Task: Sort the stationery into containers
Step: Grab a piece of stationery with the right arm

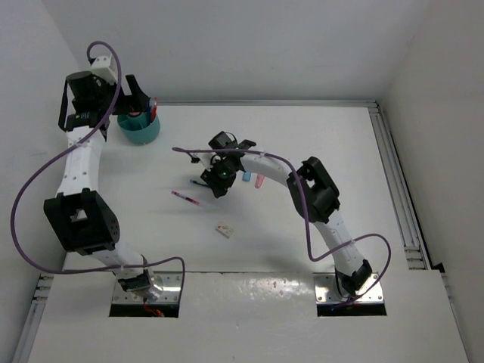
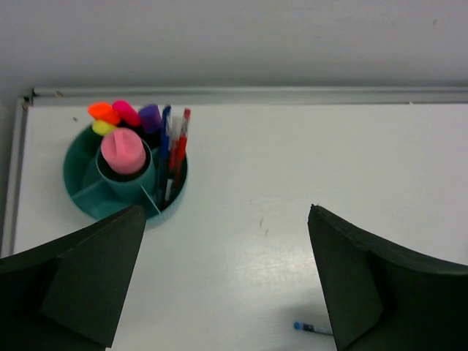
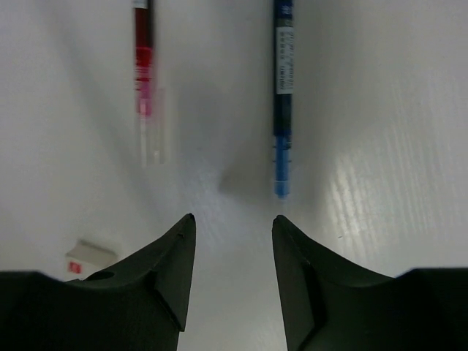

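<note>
Looking through the left wrist view, we find the left gripper [image 2: 227, 212] released, its jaws spread wide with nothing between them, only bare table [image 2: 292, 161] in the gap. The teal cup [image 2: 82, 191] sits in the upper left of that frame, close to the table's corner. It is divided into compartments around a raised middle cup. The pink tube [image 2: 123, 151] stands upright in the middle cup. Behind it cluster four highlighters, with orange [image 2: 104, 112], pink [image 2: 126, 112], purple [image 2: 150, 117] and yellow [image 2: 102, 127] ends showing. A blue pen [image 2: 165, 135] and red pens [image 2: 180, 146] lean in the compartment on the tube's right.

In the overhead view the cup lies in the upper left, with the left arm's wrist over it. The right gripper [image 1: 215, 180] hangs near the middle of the table, well apart from the cup.

From the right wrist view, we see that gripper's jaws partly apart and grasping nothing. A loose blue pen [image 3: 282, 95] lies on the table in the upper right of the frame, its tip just beyond the right finger [image 3: 307, 285]. A loose red pen [image 3: 144, 66] lies parallel in the upper left. A small white eraser [image 3: 89, 257] rests at the lower left. Overhead, a blue eraser [image 1: 246, 176] and a pink eraser [image 1: 259, 181] lie just right of the gripper.
</note>
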`<state>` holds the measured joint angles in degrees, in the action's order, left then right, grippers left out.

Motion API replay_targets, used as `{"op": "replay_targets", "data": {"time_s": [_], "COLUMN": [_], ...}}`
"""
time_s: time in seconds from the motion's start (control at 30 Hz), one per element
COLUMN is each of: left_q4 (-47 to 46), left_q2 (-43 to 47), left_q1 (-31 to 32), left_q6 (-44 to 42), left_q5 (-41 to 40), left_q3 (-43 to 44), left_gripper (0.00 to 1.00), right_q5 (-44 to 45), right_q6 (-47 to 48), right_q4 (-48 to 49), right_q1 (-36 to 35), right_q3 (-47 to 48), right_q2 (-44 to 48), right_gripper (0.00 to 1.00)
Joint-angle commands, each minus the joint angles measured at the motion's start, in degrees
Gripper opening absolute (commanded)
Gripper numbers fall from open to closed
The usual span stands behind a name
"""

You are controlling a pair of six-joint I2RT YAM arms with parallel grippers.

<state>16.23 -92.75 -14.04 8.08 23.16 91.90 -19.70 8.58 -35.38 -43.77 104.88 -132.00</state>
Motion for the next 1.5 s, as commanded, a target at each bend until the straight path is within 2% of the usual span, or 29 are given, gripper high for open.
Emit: {"op": "replay_targets", "data": {"time_s": [0.0,0.2,0.47,0.6,0.7,0.87,0.97,1.0,1.1,1.13,1.2,1.3,1.37,1.4,1.47], "left_q4": [-0.8,-2.4,-2.9,-2.4,-2.4,-3.0,-5.6,-6.1,-6.0,-4.8,-0.7,5.4,13.2,16.6,24.1], "left_q2": [3.9,7.1,7.9,8.1,8.7,10.0,11.5,11.8,13.1,13.2,14.0,16.4,17.8,19.0,21.1], "left_q1": [-0.6,-0.8,-1.0,-1.2,-1.2,-1.7,-2.0,-2.0,-2.1,-2.1,-2.0,-0.4,3.3,5.1,10.9], "left_q6": [1.2,-0.5,-1.3,-1.4,-1.4,-1.5,-3.5,-4.7,-13.2,-19.1,-24.8,-41.0,-49.5,-58.7,-69.8], "left_q5": [0.1,1.9,2.4,1.9,1.7,3.1,5.7,7.1,14.4,19.2,23.7,31.7,32.6,33.0,31.3], "left_q3": [-4.7,-8.6,-10.1,-10.2,-10.9,-12.2,-13.5,-13.8,-13.7,-12.4,-11.6,-12.7,-13.6,-14.6,-17.3], "left_gripper": [1.0,1.0,1.0,1.0,1.0,1.0,0.97,0.96,0.91,0.9,0.89,0.89,0.89,0.89,0.89], "right_q5": [6.4,11.8,11.8,11.7,13.6,13.7,13.6,13.6,12.2,11.4,6.9,-0.4,-4.2,-7.8,-10.6], "right_q6": [2.8,3.3,4.6,5.0,5.3,7.8,8.9,8.7,5.3,3.7,-2.8,-13.9,-21.8,-26.6,-31.3], "right_q4": [3.7,6.5,9.5,10.1,13.7,10.7,9.7,9.0,6.8,6.5,5.3,5.8,5.9,6.2,7.7], "right_q1": [-0.3,-1.2,-3.5,-4.5,-4.7,-4.9,-4.9,-4.8,-2.6,-1.9,1.0,4.9,7.0,7.9,9.4], "right_q3": [2.8,2.6,4.8,5.3,3.6,6.8,5.9,5.9,4.9,4.5,3.6,0.3,-1.8,-2.4,-4.9], "right_q2": [-0.9,-2.0,-3.4,-5.5,-6.9,-10.4,-9.6,-9.3,-5.6,-4.1,0.6,6.6,8.9,10.5,13.0], "right_gripper": [0.45,0.45,0.44,0.33,0.3,0.23,0.0,0.0,0.0,0.0,0.0,0.0,0.0,0.0,0.0]}}
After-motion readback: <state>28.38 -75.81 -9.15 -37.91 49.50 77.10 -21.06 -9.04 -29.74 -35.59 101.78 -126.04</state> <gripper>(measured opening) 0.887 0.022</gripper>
